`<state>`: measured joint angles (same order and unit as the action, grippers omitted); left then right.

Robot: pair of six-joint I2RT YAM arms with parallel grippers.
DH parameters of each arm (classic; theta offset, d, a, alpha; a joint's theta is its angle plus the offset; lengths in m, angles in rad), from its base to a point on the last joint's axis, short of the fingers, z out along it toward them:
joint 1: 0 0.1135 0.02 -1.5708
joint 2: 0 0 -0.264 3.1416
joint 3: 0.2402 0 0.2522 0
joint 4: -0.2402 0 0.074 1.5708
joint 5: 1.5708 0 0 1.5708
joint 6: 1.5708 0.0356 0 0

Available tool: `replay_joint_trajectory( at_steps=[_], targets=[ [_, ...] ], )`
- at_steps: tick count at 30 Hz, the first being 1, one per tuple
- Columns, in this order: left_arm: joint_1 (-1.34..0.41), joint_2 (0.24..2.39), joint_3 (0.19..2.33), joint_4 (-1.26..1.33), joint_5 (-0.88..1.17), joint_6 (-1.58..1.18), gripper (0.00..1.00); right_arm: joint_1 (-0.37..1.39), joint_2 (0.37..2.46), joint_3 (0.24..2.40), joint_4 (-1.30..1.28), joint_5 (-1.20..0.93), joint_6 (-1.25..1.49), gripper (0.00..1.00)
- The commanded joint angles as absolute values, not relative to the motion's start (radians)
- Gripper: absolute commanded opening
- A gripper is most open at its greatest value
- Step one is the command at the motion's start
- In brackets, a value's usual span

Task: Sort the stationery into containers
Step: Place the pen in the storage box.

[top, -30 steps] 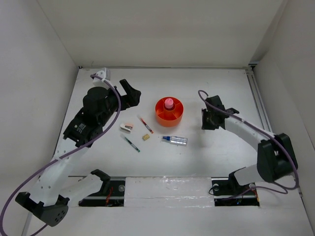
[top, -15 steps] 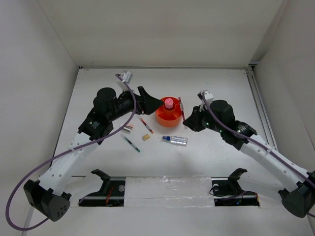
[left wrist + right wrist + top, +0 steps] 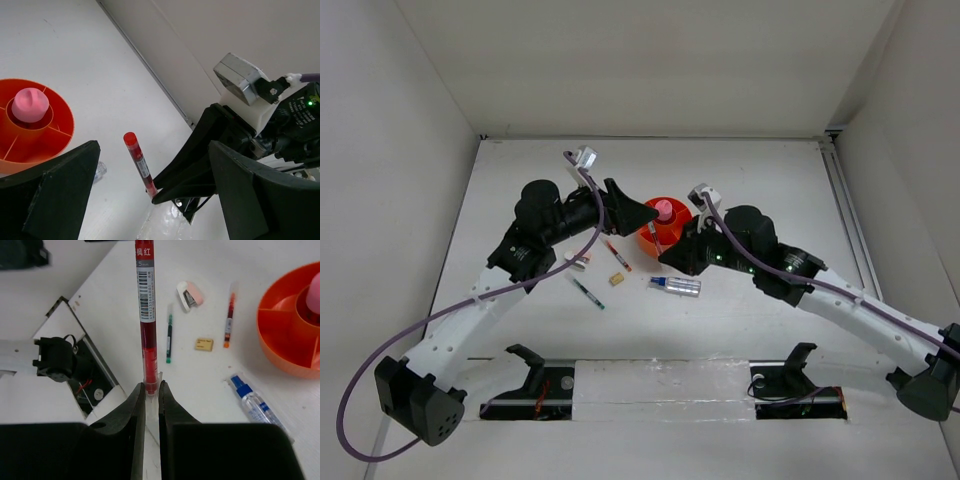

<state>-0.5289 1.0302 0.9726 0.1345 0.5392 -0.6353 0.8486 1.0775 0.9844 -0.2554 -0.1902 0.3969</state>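
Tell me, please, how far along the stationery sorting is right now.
Done: the pink tube stands in the central well of the orange organizer. In hand: the right gripper is shut on a red pen near the organizer; the left gripper is open and empty. Left on the table: stapler, green pen, second red pen, tan block and blue-capped tube.

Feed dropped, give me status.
Right gripper shut on red pen, beside orange organizer. Left gripper open, empty, crowding the organizer's other side.
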Motion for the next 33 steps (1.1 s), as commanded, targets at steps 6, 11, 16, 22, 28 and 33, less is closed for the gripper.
replay_joint_trajectory(
  at_steps=[6,11,16,22,28,33],
  targets=[
    [-0.529,1.023,0.977,0.192,0.565,-0.624,0.69,0.917,1.101,1.057,-0.087,-0.19,0.397,0.0],
    [-0.529,1.023,0.977,0.183,0.565,-0.624,0.29,0.927,1.101,1.057,-0.078,-0.129,0.397,0.0],
    [-0.529,1.043,0.996,0.17,0.565,-0.624,0.0,0.927,1.08,1.045,-0.038,-0.081,0.422,0.0],
    [-0.529,1.075,1.057,0.141,0.423,-0.583,0.0,0.927,1.065,1.032,-0.038,-0.051,0.399,1.0],
    [-0.529,1.195,1.173,0.132,0.191,-0.41,0.0,0.927,0.927,0.99,-0.178,0.107,0.377,1.0],
    [-0.529,1.319,1.183,0.256,0.139,-0.259,0.0,0.927,0.816,0.97,-0.3,0.15,0.368,1.0]
  ],
)
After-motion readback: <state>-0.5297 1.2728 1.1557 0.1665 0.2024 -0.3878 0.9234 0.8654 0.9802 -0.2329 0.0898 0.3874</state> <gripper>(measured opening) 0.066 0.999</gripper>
